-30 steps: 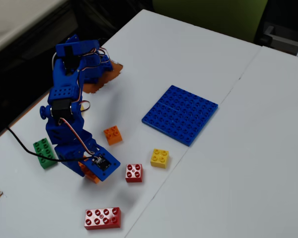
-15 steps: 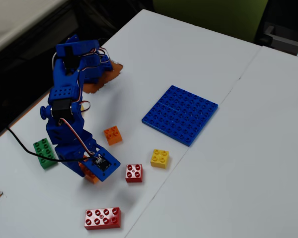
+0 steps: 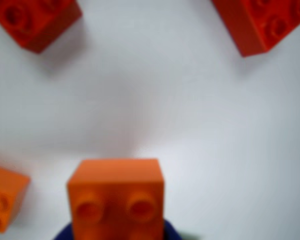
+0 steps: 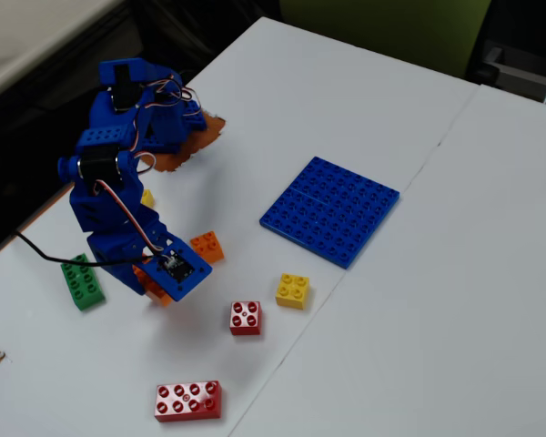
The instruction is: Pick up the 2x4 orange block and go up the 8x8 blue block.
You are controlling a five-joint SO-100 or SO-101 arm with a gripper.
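End effector (image 4: 160,284) is a little above the table (image 4: 419,346), looks clenched on the 2x4 orange block (image 3: 115,197). Wrist view shows the block end-on with blue jaw edges tight on both sides at 6 o'clock, but the contact pads are out of frame. Can't tell if it's off the table yet.

Risks as I see them:
- Grip seems to sit near one end. The long free end could sag or twist on lift and slip out.
- The 8x8 blue block (image 4: 330,209) is well apart, at 2 o'clock from the end effector in the fixed view. The small orange square brick (image 4: 207,246) sits just beside it on roughly that line, so a low carry would clip it.
- Yaw or stud misalignment over the plate: the block lands crooked or rides on stud tops.
- Wrist view is blurred, a poor cue for alignment.
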